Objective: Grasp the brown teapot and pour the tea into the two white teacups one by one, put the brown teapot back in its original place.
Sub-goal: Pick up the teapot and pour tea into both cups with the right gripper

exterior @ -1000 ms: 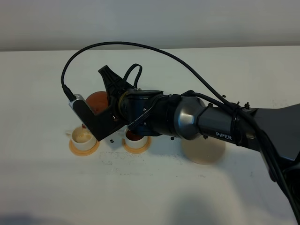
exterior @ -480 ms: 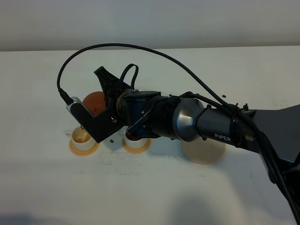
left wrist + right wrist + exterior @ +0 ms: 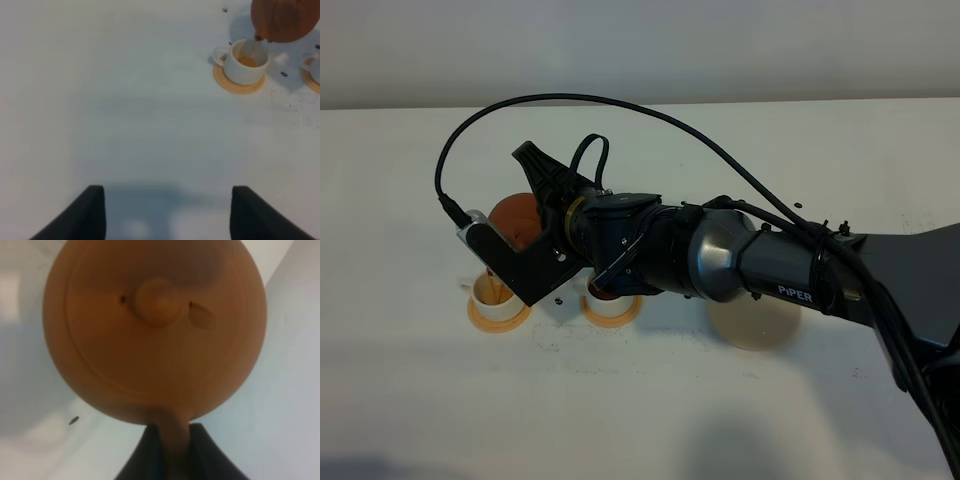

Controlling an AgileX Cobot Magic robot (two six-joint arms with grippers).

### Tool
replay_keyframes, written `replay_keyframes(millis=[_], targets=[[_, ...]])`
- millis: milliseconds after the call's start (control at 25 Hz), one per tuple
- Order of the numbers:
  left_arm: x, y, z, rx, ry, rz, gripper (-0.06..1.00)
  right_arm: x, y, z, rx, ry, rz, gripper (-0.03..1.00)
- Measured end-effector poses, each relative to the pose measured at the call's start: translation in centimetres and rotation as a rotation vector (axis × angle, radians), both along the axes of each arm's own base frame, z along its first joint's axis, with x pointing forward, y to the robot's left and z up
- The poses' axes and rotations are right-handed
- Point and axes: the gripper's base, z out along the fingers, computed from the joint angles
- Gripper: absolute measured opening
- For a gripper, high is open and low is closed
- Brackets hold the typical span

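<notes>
The brown teapot (image 3: pixel 513 220) hangs tilted above the left white teacup (image 3: pixel 497 294), its spout over the cup's rim. My right gripper (image 3: pixel 548 224) has reached across from the right and is shut on the teapot's loop handle (image 3: pixel 172 437); the knobbed lid (image 3: pixel 157 302) fills the right wrist view. In the left wrist view the teapot (image 3: pixel 285 19) sends a thin stream into the teacup (image 3: pixel 244 63), which holds amber tea. The second teacup (image 3: pixel 610 303) sits half hidden under the arm. The beige coaster (image 3: pixel 757 323) lies bare at the right. My left gripper (image 3: pixel 167 215) is open over bare table.
Each cup stands on an orange saucer (image 3: pixel 239 85); the second saucer (image 3: pixel 313 79) shows at the frame edge. Small dark specks (image 3: pixel 558 298) lie around the cups. A black cable (image 3: pixel 620 105) arcs above the right arm.
The right arm has shifted the teapot a little to the left and tilted it further over the left teacup.
</notes>
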Motion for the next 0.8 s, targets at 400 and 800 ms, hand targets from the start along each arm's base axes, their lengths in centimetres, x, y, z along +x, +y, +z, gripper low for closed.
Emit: replay_keyframes(millis=[400,800], targets=[[0.00,0.00,0.00,0.000,0.000,0.000,0.54,0.09,0.08,0.15,-0.026,-0.035,0.033,0.12],[0.00,0.00,0.00,0.000,0.000,0.000,0.54,0.18,0.11,0.29,-0.053,-0.068,0.059,0.12]])
